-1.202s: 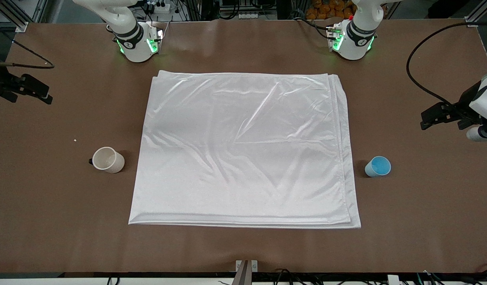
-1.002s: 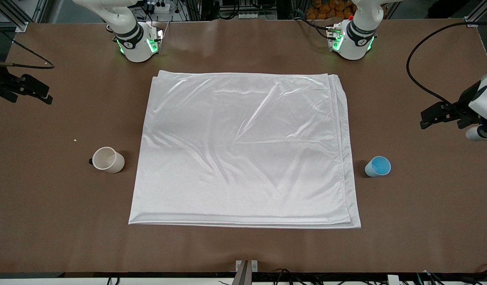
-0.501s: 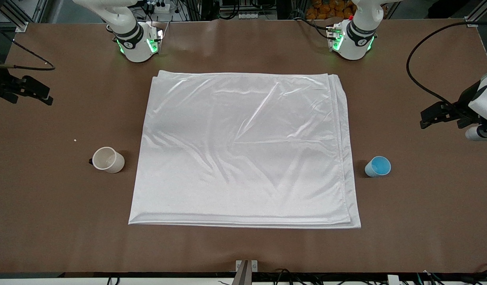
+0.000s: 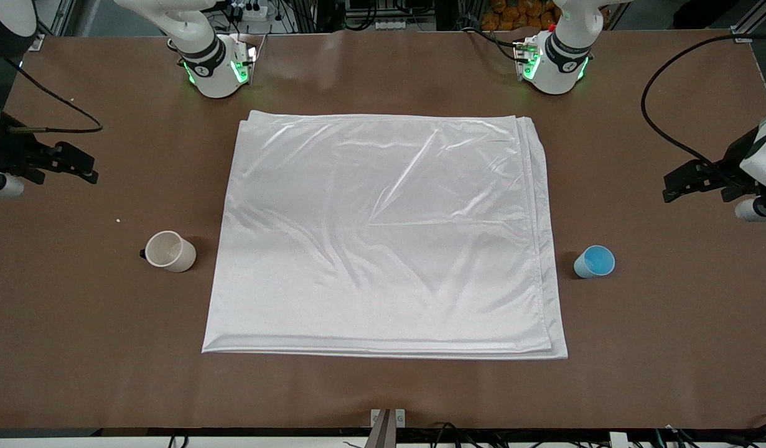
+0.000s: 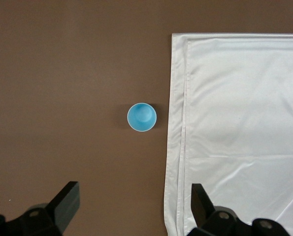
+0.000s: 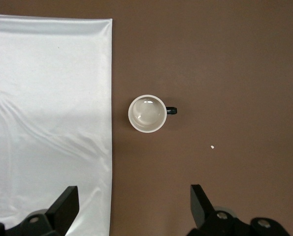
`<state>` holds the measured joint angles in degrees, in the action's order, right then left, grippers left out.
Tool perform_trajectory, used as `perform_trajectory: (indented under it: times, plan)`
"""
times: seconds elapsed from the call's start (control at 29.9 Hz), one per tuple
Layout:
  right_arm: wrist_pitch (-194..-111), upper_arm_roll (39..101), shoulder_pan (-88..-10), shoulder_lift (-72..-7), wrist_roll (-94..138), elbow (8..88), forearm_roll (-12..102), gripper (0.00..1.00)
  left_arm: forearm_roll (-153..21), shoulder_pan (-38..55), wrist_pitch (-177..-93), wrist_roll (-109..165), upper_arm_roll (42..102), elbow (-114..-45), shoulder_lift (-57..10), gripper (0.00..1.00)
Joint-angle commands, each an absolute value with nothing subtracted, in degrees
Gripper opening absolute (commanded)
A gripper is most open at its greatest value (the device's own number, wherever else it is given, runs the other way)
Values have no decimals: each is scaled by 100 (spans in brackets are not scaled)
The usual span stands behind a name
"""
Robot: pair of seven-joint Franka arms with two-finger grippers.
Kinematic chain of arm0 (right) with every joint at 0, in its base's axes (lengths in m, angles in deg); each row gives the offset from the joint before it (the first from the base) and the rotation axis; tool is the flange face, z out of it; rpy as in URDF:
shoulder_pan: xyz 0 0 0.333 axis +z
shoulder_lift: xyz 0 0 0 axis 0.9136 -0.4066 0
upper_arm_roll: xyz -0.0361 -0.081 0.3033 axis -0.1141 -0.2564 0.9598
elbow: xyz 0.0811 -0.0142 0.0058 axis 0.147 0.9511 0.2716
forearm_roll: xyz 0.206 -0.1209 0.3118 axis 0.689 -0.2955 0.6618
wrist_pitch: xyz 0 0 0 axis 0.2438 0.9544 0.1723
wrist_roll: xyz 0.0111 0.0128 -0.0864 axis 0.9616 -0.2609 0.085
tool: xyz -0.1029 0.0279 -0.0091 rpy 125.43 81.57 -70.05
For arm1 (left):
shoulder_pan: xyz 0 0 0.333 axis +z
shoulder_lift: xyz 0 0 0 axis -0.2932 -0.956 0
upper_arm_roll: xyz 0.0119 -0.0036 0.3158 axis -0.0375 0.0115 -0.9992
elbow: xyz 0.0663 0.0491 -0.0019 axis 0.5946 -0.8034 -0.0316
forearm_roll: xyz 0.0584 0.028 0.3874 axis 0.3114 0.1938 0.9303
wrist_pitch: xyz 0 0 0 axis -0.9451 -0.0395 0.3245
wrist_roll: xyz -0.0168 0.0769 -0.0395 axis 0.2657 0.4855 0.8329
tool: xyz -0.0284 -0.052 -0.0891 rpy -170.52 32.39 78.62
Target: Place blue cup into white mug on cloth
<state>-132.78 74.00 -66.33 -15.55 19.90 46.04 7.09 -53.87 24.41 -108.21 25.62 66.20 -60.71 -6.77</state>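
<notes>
We see the cloth (image 4: pixel 383 233) spread flat across the middle of the front frame on the brown counter (image 4: pixel 383 392), its folded layers showing along the edge toward the left arm's end. The mug (image 4: pixel 169 251) stands upright on the bare counter at centre-left of that frame, near the cloth's edge but apart from it, with its small black handle turned away from the cloth. It looks empty. A tiny pale speck (image 4: pixel 117 219) lies on the counter farther from the camera than the mug.

The cup (image 4: pixel 594 261) stands upright at centre-right of the front frame, also on the bare counter, just beside the cloth's layered edge without touching it. Cup and mug are well apart, with the cloth between them.

The left end effector (image 5: pixel 131 209) hangs at the right edge of the front frame, above the counter at its own end; in its wrist view its fingers spread wide and hold nothing, the cup (image 5: pixel 142 117) sitting mid-frame. The right end effector (image 6: pixel 131 209) hangs at the left edge of the front frame, likewise wide open and empty, with the mug (image 6: pixel 147 113) in the centre of its wrist view beside the cloth (image 6: pixel 48 123).
</notes>
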Motion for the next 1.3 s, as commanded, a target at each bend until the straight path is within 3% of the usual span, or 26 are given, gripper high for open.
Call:
perform_trajectory:
  times: [0.0, 0.53, 1.07, 1.27]
  plan:
    - [-13639, 7371, -6671, -1481, 2466, 4959, 637, 100, -5430, 2417, -10736, 2548, 6623, -6023, -733, 100]
    - [-14659, 7371, -7014, -1577, 4363, 6049, 646, 100, -5412, 2487, -10762, 2478, 6614, -6093, -1014, 100]
    - [-15222, 7371, -7348, -2464, 6614, 6058, 698, 100, -5069, 2531, -11122, 2460, 6588, -6189, -1409, 100]
    - [-15696, 7371, -7427, -2781, 7431, 6067, 707, 100, -5096, 2733, -11710, 2460, 6579, -6706, -1419, 100]
